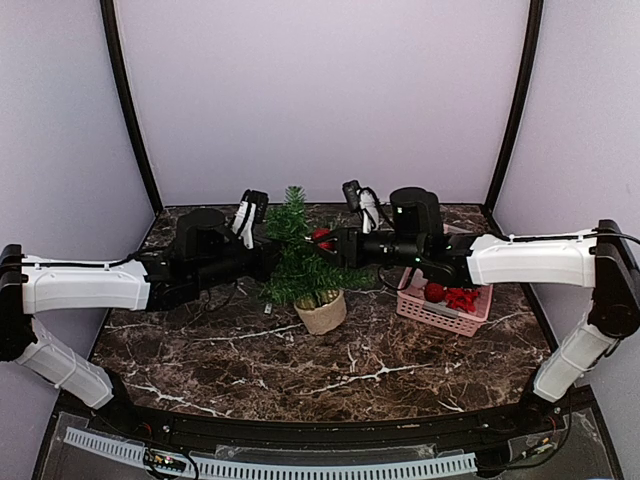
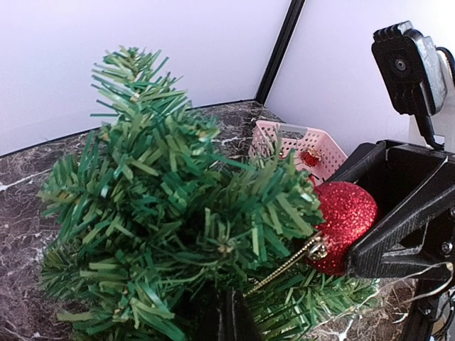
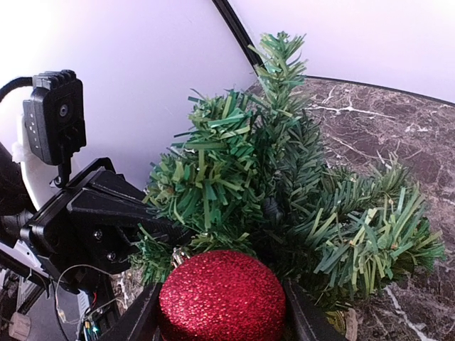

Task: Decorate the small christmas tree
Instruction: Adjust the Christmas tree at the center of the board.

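Note:
The small christmas tree (image 1: 300, 262) stands mid-table on its round tan base (image 1: 322, 312). My right gripper (image 1: 324, 240) reaches it from the right, level with the upper branches, and is shut on a red glitter ball (image 3: 222, 298) with one finger (image 3: 138, 320) on each side. The ball (image 2: 345, 220) presses against the needles (image 2: 178, 192). A thin gold cord (image 2: 284, 266) runs taut from the ball's cap to my left gripper (image 2: 227, 305), which is shut on the cord's end inside the branches. From above, the left gripper (image 1: 268, 262) sits against the tree's left side.
A pink plastic basket (image 1: 412, 300) with red ornaments (image 1: 450, 295) sits right of the tree, under the right arm. Dark marble tabletop (image 1: 300, 380) lies in front. Lilac walls close the back and sides.

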Robot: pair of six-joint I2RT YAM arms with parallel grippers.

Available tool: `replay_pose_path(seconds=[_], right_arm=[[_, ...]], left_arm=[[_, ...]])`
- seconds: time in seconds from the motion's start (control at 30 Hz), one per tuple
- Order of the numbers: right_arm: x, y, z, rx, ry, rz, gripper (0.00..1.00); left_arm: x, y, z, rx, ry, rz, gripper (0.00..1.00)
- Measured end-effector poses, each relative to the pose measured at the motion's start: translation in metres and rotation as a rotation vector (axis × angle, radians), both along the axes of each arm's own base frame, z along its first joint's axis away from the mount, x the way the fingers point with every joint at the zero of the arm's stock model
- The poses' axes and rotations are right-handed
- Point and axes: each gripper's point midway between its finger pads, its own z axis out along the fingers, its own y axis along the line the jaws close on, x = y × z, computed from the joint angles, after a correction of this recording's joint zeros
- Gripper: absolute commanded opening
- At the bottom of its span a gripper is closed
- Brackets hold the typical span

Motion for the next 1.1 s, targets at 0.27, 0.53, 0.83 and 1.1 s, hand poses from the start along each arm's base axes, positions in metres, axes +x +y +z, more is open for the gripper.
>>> replay_pose_path(seconds=[0.27,0.53,0.83,1.1], right_arm=[[0.003,0.004,0.003,0.019,-0.040,0.022,0.42],[-0.002,0.003,-0.011,0.025,-0.039,0.045,0.42],[-0.014,-0.007,-0.023,0.030,-0.012,0.052,0.42],[-0.028,-0.015,-0.027,0.028,0.014,0.061,0.43]], left_arm=[[0.009,0.004,0.006,0.045,-0.078,0.030,0.00],[0.007,0.005,-0.005,0.058,-0.106,0.019,0.00],[-0.005,0.000,-0.011,0.042,-0.118,-0.049,0.00],[-0.020,-0.008,-0.015,0.017,-0.099,-0.139,0.00]])
